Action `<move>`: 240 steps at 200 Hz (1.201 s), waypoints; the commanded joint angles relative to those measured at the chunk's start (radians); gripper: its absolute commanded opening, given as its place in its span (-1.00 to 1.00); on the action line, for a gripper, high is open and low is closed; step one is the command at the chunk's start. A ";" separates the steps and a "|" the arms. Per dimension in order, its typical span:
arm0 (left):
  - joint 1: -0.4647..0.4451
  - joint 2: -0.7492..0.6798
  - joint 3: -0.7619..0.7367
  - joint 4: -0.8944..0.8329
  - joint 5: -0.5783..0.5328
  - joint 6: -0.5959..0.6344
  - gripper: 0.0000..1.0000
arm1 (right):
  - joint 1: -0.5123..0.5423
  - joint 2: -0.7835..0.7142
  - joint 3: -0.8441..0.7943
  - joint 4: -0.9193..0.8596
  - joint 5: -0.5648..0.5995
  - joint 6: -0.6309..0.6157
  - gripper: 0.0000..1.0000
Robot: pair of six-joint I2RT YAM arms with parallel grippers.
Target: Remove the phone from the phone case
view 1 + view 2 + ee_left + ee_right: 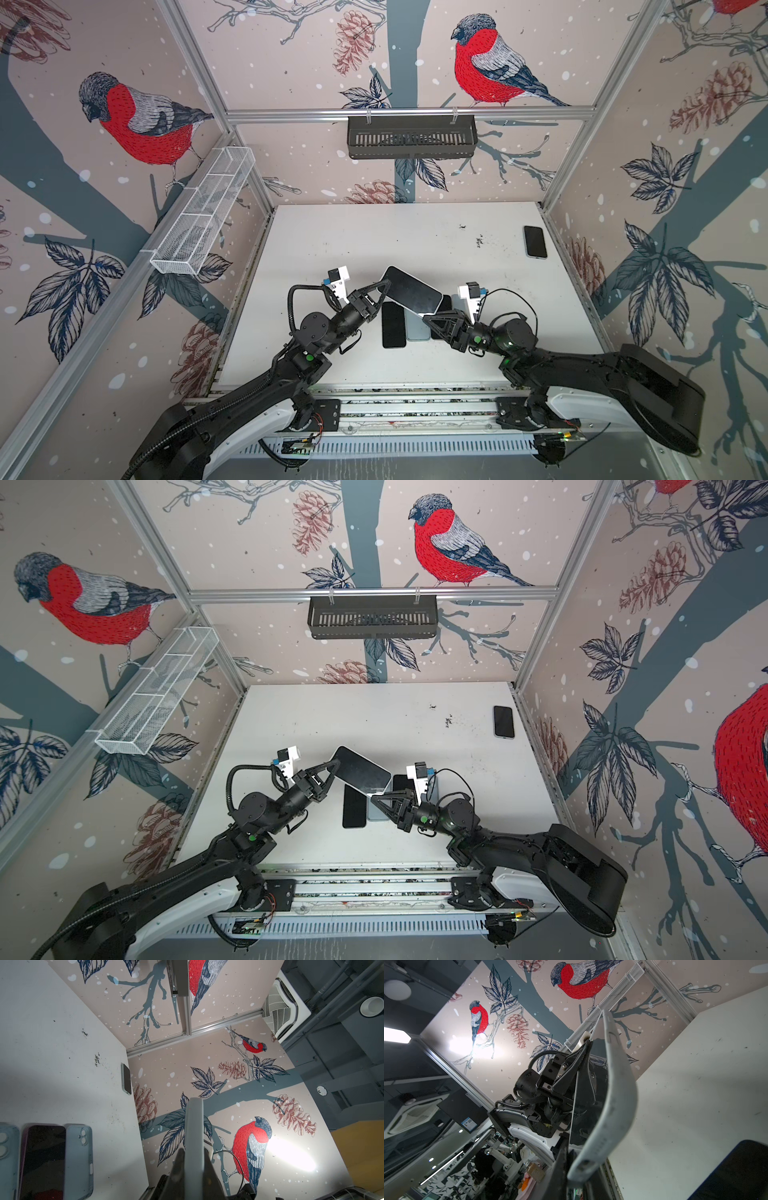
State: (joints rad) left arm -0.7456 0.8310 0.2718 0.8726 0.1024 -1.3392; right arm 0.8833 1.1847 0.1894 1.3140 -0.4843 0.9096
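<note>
A phone with a dark screen, in a pale grey phone case, hangs tilted above the table between both arms. My left gripper is shut on its far-left end, and the wrist view shows the grey edge clamped between the fingers. My right gripper is shut on the near-right corner of the case. There the case bows away from the phone's glass, leaving a gap along that side.
On the white table under the held phone lie a black phone, a light blue case and another dark phone. One more phone lies far right by the wall. A black basket and a white mesh basket hang on the walls.
</note>
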 commanded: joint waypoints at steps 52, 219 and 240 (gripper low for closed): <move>-0.014 0.026 0.081 -0.025 0.083 -0.011 -1.00 | 0.024 -0.051 0.024 -0.373 0.429 -0.606 -0.98; 0.008 0.064 0.019 0.219 0.087 -0.043 -1.00 | -0.129 -0.404 -0.084 -0.391 0.103 -0.228 0.43; 0.000 0.081 0.010 0.276 0.068 -0.047 -1.00 | -0.120 -0.350 -0.119 -0.176 0.020 -0.059 0.42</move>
State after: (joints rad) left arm -0.7399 0.9012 0.2863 0.9276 0.1986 -1.3621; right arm 0.7589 0.7944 0.0956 0.9100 -0.2401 0.5861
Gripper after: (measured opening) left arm 0.124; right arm 0.718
